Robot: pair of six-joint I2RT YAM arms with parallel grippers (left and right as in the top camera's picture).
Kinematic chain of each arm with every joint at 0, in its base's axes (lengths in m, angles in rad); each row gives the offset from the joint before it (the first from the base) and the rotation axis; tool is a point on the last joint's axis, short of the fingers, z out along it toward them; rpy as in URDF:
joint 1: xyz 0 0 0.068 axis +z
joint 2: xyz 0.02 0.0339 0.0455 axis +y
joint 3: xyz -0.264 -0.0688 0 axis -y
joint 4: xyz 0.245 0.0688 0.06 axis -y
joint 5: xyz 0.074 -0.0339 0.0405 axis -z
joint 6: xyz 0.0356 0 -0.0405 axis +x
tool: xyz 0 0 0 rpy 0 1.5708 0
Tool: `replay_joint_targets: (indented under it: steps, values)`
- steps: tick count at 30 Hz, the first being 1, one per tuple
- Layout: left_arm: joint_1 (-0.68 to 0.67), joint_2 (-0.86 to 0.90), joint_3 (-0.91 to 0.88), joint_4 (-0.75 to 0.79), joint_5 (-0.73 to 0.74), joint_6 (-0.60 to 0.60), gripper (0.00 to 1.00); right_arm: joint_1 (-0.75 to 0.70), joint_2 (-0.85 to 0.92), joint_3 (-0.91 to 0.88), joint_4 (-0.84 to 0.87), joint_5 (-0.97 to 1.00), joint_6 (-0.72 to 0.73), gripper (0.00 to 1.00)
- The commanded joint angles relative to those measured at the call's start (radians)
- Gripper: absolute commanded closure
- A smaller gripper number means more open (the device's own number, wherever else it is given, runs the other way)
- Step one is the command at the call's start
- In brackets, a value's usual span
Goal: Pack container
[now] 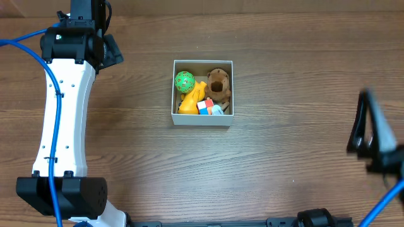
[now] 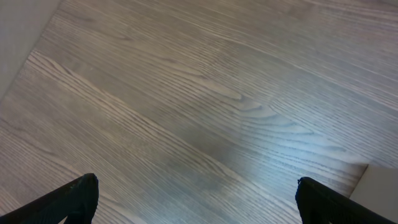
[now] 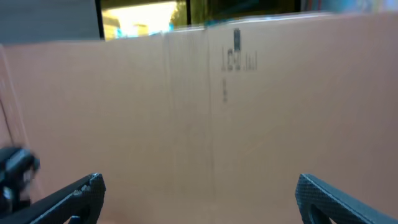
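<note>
The container (image 1: 202, 119) is a square white-walled box with a brown inside at the table's middle. It holds a green ball (image 1: 184, 81), a yellow toy (image 1: 191, 99), a brown plush toy (image 1: 218, 84) and a small red, white and blue block (image 1: 208, 108). My left gripper (image 2: 198, 199) is open and empty over bare wood at the far left; a pale corner of the container (image 2: 380, 186) shows at its lower right. My right gripper (image 3: 199, 196) is open and empty, raised at the table's right edge (image 1: 372, 135), and faces a brown cardboard wall.
The left arm's white link (image 1: 62, 113) runs down the table's left side with blue cables. A large brown cardboard sheet (image 3: 205, 112) fills the right wrist view. The wooden table (image 1: 284, 63) surrounds the container.
</note>
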Motion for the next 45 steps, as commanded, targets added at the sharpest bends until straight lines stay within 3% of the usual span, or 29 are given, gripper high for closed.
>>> replay_joint_targets:
  steps: [1, 9, 15, 45]
  values:
    - [0.004, 0.008, 0.008, -0.002, -0.02, 0.01, 0.0, -0.014, -0.192, -0.322, 0.108, 0.016, -0.033, 0.0]
    - [0.004, 0.008, 0.008, -0.002, -0.02, 0.01, 0.0, -0.088, -0.515, -0.949, 0.435, -0.034, -0.032, 0.0]
    - [0.004, 0.008, 0.008, -0.002, -0.02, 0.01, 0.0, -0.132, -0.625, -1.247, 0.67, -0.111, -0.029, 0.0]
    - [0.004, 0.008, 0.008, -0.002, -0.02, 0.01, 0.0, -0.139, -0.644, -1.458, 0.638, -0.066, 0.068, 0.0]
